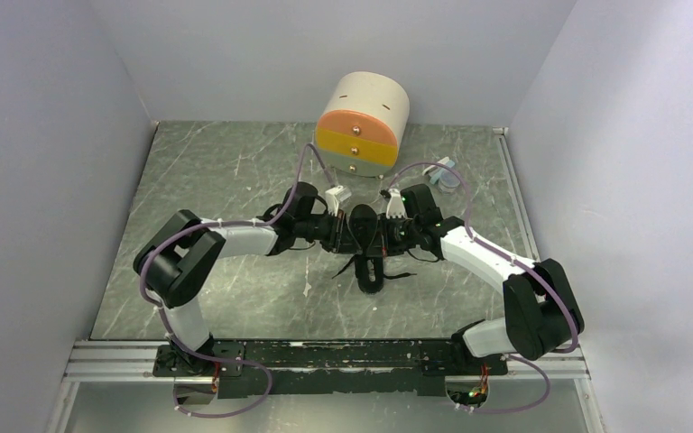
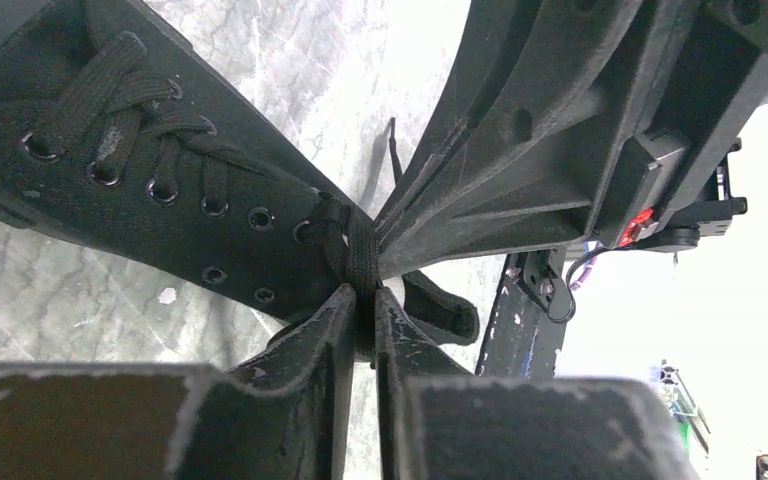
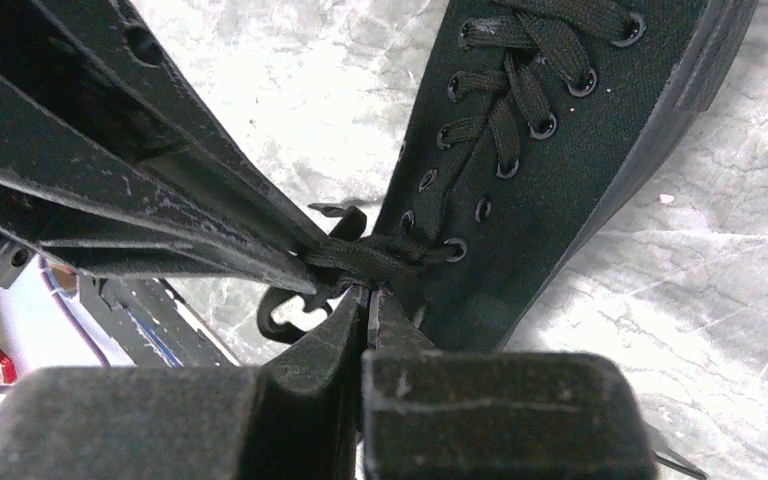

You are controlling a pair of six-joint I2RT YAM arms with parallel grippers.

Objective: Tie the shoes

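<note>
The black shoe (image 1: 370,275) lies mid-table, its toe toward the back. Both grippers meet over its laced top. In the left wrist view the shoe (image 2: 160,200) runs up to the left, and my left gripper (image 2: 363,297) is shut on a flat black lace (image 2: 362,255) just off the top eyelets. The right gripper's fingers (image 2: 480,190) come in from the right and meet the same spot. In the right wrist view my right gripper (image 3: 368,292) is shut on the lace (image 3: 360,258) beside the shoe (image 3: 560,150). A loose lace loop (image 3: 290,318) hangs below.
A round drawer box (image 1: 363,122) with orange and yellow fronts stands at the back, behind the shoe. A small pale blue object (image 1: 447,176) lies to its right. Grey walls close in both sides. A metal rail (image 1: 325,361) runs along the near edge.
</note>
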